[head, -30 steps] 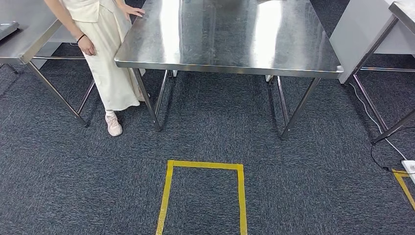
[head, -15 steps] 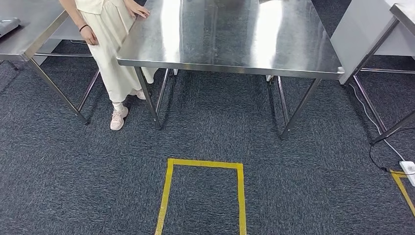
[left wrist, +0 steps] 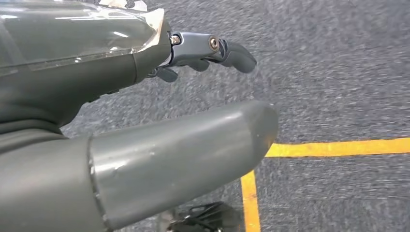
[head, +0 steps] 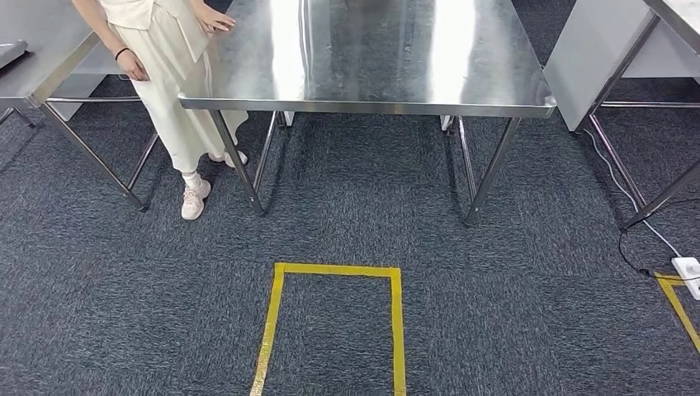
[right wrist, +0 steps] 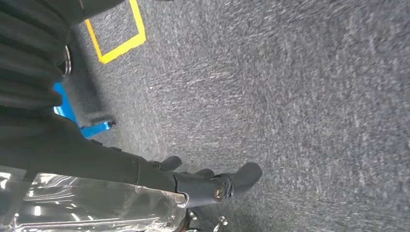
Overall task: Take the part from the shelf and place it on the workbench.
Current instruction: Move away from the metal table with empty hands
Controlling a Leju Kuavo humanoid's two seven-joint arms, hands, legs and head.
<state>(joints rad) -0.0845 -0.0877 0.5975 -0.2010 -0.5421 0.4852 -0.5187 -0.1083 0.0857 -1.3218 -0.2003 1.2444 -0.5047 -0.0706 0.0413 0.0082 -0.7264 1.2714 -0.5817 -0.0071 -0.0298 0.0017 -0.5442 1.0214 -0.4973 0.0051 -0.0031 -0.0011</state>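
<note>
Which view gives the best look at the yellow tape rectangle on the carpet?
The head view: the yellow tape rectangle lies in front of the steel workbench, three sides visible. The left wrist view catches one corner behind the left hand. The right wrist view shows a corner too, possibly of another marking.

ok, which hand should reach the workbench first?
Right, marginally: a person stands at the workbench's left corner, the left hand's side. The right hand also hangs low over carpet.

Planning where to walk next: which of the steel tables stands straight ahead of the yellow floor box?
The middle steel table, directly beyond the yellow floor box; a person rests a hand on its left corner. The others sit off at either edge.
</note>
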